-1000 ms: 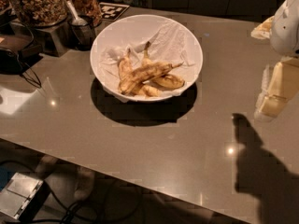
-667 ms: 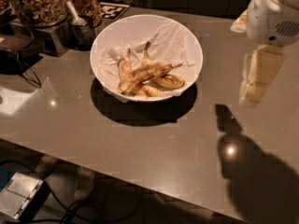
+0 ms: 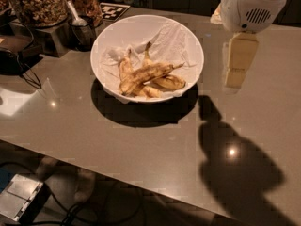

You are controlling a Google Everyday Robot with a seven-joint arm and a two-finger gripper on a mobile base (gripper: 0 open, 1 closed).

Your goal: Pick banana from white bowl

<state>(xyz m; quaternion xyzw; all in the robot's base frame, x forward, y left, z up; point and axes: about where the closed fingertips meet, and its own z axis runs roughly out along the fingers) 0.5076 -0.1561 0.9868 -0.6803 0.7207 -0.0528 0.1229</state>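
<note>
End effector: The end effector (image 3: pixel 237 62) hangs at the upper right of the frame, above the table (image 3: pixel 94 140) and just right of the white bowl (image 3: pixel 109 34). Whether it is wide or narrow you cannot tell from this view; nothing appears to be carried.
Just changed: Over the past second it has travelled leftward from the frame's right edge. It now stands close beside the bowl's right rim, and its shadow (image 3: pixel 235 168) has slid left across the lower right of the table with it.
Banana: The banana (image 3: pixel 146 73) lies untouched on the crumpled paper (image 3: pixel 174 41), running diagonally through the bowl's lower middle. Its thin dark stem points toward the right rim, and shorter, paler bananas (image 3: pixel 170 82) are pressed against it.
Bowl: It sits where it was, at upper centre of the frame.
Neighbours: A small dark cup with a spoon (image 3: pixel 83 27) and a jar (image 3: pixel 37 4) stand at upper left, clear of the approach.
What it means: You are in the reach, not the grasp. The end effector has yet to cross the rim and come down over the fruit.
Watch: The neighbouring bananas crowd the target, so a clean closure on it alone looks tight.
</note>
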